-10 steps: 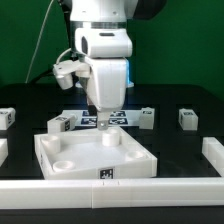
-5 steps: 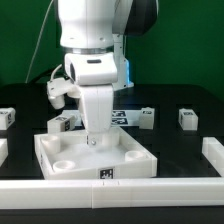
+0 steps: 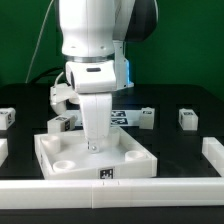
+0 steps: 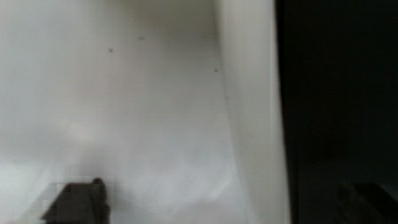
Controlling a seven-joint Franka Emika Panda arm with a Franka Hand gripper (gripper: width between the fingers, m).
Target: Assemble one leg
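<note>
My gripper [image 3: 95, 146] hangs low over the large white tray-like piece [image 3: 135, 155], near its far wall. In the wrist view the gripper [image 4: 219, 200] is open. One dark fingertip [image 4: 75, 202] is over the white surface and the other is over the black table, with the tray's edge [image 4: 249, 120] between them; nothing is held. Small white tagged legs lie on the table: one leg [image 3: 60, 124] just to the exterior view's left of the arm, a second leg [image 3: 147, 117] and a third leg [image 3: 187, 118] to its right.
The marker board [image 3: 118, 118] lies behind the arm. Another tagged leg [image 3: 6, 117] sits at the exterior view's far left. A white rail [image 3: 60, 190] runs along the front and a white piece [image 3: 213, 152] lies at the right.
The arm has moved toward the exterior view's left and come lower over the tray-like piece. The loose parts have not moved.
</note>
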